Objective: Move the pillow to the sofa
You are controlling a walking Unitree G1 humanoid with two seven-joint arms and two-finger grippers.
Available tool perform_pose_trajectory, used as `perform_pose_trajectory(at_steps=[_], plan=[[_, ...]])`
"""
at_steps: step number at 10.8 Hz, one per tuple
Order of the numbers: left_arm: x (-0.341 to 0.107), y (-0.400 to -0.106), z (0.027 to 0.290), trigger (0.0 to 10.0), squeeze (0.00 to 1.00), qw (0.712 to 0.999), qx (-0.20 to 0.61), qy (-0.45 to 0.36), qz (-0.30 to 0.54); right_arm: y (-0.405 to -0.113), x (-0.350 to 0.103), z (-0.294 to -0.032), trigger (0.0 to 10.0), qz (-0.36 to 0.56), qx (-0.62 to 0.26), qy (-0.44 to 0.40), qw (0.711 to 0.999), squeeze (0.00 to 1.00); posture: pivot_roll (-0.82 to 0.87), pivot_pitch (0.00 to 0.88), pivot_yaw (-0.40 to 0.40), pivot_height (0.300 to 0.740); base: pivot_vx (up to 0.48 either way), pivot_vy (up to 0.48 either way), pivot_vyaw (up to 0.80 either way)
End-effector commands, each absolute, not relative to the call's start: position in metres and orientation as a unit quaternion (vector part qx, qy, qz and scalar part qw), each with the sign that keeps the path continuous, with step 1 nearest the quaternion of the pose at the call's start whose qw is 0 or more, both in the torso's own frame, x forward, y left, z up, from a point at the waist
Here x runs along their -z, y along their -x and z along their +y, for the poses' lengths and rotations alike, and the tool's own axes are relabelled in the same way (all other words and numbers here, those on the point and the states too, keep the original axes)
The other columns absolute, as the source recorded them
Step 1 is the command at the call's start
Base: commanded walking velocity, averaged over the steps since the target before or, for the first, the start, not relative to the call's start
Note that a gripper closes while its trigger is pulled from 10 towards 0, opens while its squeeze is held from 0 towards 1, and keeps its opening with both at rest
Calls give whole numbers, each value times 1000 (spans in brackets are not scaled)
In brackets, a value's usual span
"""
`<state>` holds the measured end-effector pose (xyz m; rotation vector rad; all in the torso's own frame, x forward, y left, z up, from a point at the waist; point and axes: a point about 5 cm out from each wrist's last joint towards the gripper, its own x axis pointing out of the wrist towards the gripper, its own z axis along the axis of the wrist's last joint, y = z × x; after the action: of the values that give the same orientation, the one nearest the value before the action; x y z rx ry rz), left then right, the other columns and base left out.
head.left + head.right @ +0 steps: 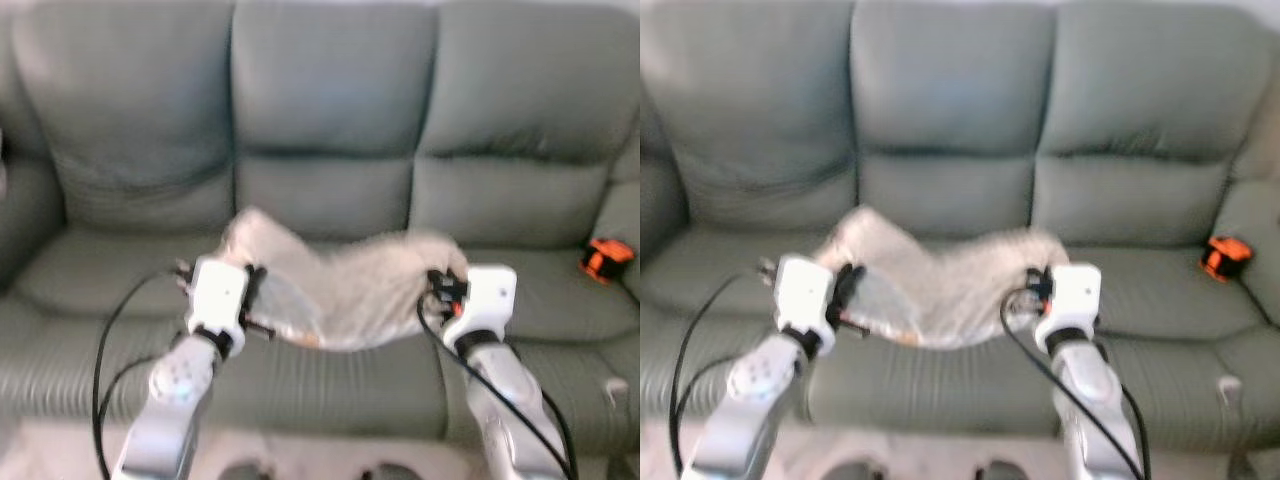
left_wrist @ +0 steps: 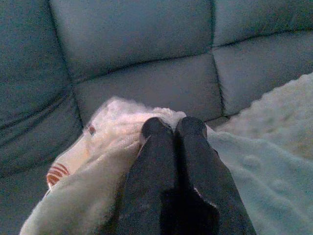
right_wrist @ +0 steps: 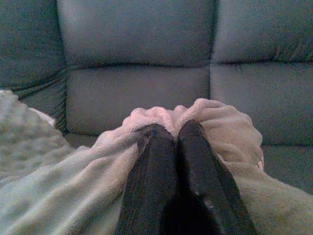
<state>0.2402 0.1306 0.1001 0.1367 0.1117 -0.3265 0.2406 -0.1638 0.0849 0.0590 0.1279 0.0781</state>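
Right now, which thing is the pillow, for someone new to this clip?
Start at the grey-green sofa filling the view. Over its middle seat, the pillow sags between the left gripper and right gripper, each shut on an end. It is cream and fuzzy, unlike the small orange object.

No legible text, label, brand, number or sign found on any surface. The pillow [image 2: 73, 166] carries a small patch of red stripes at one corner, seen in the left wrist view; it forms no readable characters. The head views are blurred, so any fine print there cannot be read.
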Motion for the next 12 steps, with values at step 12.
perform_pose_trajectory(at_steps=[12], plan=[[-79,-289,181,10000,0,974,14,-192,118,-274,-64,-189,10000,187,51,0,981,0,-13,133,-15,740,0,0,0]])
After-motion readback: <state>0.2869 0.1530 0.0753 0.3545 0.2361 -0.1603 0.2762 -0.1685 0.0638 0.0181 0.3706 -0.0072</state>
